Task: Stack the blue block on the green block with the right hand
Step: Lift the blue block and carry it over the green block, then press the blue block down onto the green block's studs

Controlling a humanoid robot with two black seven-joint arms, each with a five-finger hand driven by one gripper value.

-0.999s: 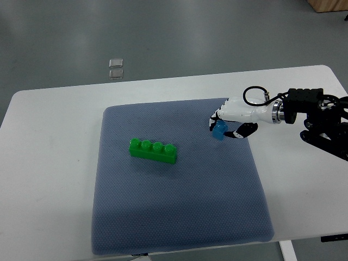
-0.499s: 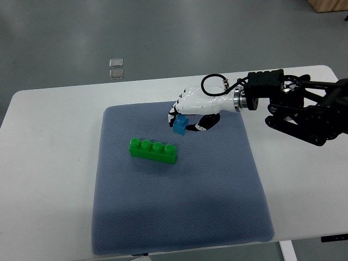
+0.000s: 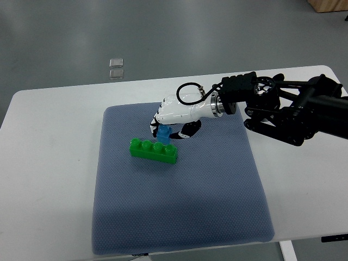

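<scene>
One hand works: the right hand (image 3: 173, 115) reaches in from the right edge over the blue-grey mat (image 3: 179, 217) on the white table (image 3: 49, 179). Its fingers are clamped on the blue block (image 3: 163, 134), which sits just above the far side of the green block (image 3: 153, 150). I cannot tell if the two blocks touch. The green block lies in the mat's far left part, slightly tilted.

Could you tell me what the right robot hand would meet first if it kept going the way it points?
Probably the green block, just ahead of the right robot hand and its blue block; height is unclear.
</scene>
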